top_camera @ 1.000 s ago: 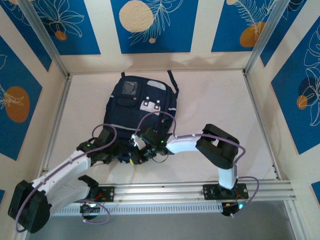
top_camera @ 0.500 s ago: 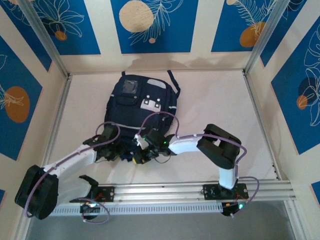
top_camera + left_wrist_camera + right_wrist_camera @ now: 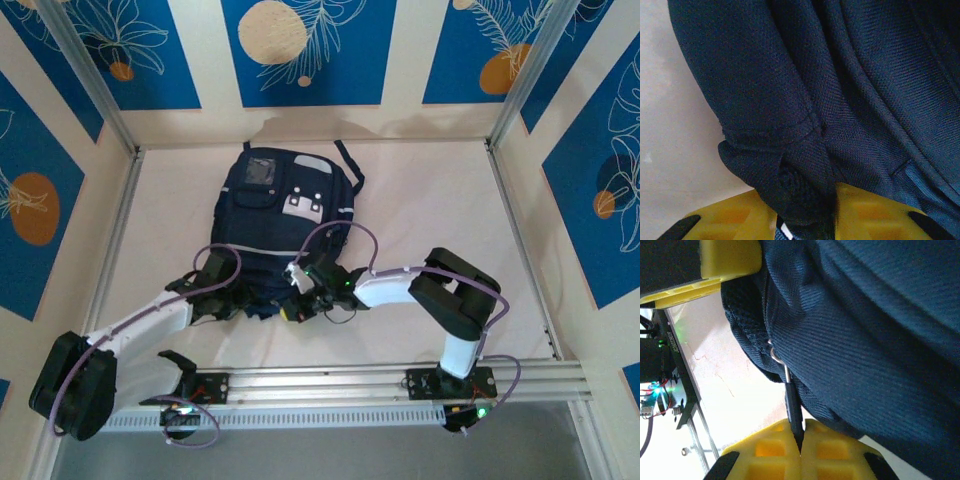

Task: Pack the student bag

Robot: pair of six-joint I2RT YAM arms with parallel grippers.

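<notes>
pinching student bag [image 3: 285, 215] zipper pull [image 3: 792, 402]: right gripper [image 3: 800, 440]

Reaches in from 7 o'clock with the left arm [image 3: 140, 330], sharply bent, pinching a fold of the student bag [image 3: 865, 75] in the left gripper [image 3: 805, 221]; doubles back from 5 o'clock toward 9 with the right arm [image 3: 392, 289], clamping the zipper pull [image 3: 792, 407] in the closed right gripper [image 3: 801, 441]

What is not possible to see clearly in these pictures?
- Top view: the near edge of the student bag, hidden under the left arm and the right arm.
- Left wrist view: whether the left claw pinches a strap or a fold; dark fabric covers the gap.
- Right wrist view: the zipper track above the zipper pull in the right claw, lost in folds.
</notes>
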